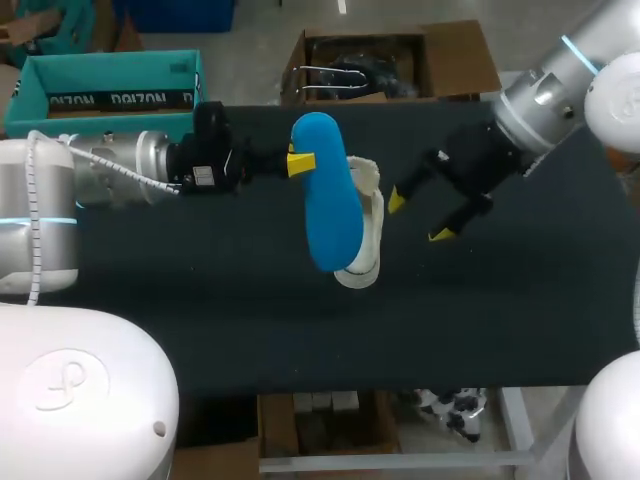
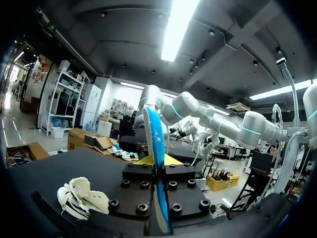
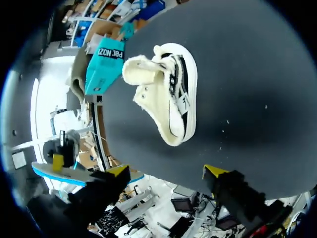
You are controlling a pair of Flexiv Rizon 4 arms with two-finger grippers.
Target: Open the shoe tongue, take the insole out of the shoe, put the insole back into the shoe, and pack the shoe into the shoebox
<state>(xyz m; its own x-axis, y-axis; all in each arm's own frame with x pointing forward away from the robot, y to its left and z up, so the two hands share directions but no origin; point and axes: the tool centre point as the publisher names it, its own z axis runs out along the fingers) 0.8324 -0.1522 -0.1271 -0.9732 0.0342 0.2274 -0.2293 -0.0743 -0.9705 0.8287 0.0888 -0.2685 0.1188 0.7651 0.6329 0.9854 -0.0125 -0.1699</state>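
Note:
A blue insole point(image 1: 326, 190) hangs above the table with my left gripper point(image 1: 300, 161) shut on its edge; in the left wrist view the insole point(image 2: 156, 148) stands on edge, pinched between the jaws. Under it lies the cream shoe point(image 1: 365, 228), partly hidden by the insole. The shoe point(image 2: 81, 197) rests on the dark table off to the side of my left gripper. My right gripper point(image 1: 419, 217) hangs open to the right of the shoe, nothing between its yellow fingertips point(image 3: 118, 170). Ahead of it lies the shoe point(image 3: 168, 91), its mouth wide open. The teal shoebox point(image 1: 105, 92) stands at the far left.
The dark table point(image 1: 230, 320) spreads bare toward the front edge. An open cardboard box point(image 1: 390, 62) with black items sits behind the table's far edge. The teal shoebox point(image 3: 105, 64) lies beyond the shoe, near the table's edge.

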